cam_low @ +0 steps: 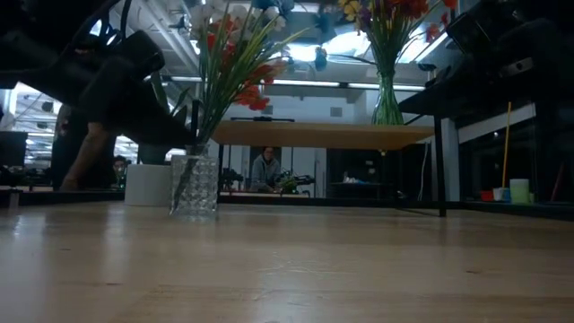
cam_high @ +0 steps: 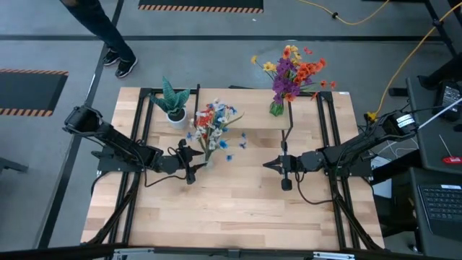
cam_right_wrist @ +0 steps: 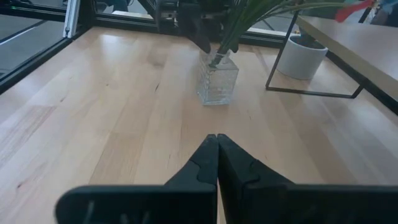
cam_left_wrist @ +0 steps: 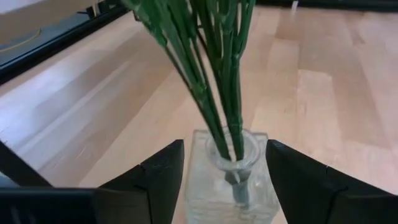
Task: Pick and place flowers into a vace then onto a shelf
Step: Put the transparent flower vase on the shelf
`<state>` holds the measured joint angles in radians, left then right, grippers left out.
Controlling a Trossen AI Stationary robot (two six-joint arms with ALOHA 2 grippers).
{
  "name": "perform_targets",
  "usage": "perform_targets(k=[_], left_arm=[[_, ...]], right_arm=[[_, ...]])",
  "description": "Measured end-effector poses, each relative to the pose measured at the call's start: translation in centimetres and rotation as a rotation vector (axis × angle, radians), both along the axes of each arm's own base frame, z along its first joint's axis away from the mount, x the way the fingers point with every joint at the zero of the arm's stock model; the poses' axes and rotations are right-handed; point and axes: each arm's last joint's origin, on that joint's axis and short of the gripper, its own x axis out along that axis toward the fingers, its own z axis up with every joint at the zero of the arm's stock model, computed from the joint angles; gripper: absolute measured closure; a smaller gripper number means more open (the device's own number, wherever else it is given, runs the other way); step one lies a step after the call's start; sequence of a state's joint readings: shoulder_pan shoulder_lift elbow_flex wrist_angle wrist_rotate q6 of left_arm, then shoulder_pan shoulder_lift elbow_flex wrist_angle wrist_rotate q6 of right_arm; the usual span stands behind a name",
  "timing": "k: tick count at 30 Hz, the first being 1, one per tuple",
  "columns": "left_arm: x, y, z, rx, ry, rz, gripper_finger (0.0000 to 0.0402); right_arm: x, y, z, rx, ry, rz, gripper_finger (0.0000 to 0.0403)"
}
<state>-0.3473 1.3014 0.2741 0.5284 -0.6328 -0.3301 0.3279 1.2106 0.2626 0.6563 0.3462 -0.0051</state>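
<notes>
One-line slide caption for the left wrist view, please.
Left tool open, its fingers on either side of a clear glass vase on the table, green flower stems standing in it.

Two black jointed arms are seen, with black cables trailing; fingers are matte black, wedge-shaped.

green stems, red/white/blue flowers in clear ribbed glass vase; white pot; pale wood surface.
</notes>
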Motion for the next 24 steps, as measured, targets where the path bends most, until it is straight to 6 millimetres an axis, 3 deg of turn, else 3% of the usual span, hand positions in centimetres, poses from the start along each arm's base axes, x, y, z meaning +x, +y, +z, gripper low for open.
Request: perform_targets(k=[12,24], left_arm=[[0.2,0.5,0.1,-0.034,-0.019,0.024,0.0180],[1.3,0.8,-1.1,-0.049,-0.012,-0.003,0.0180]], right_arm=[[0.0,0.0,0.0,0.000,0.000,0.000,0.0401],[0.0,0.0,0.0,0.000,0.000,0.000,0.0401]])
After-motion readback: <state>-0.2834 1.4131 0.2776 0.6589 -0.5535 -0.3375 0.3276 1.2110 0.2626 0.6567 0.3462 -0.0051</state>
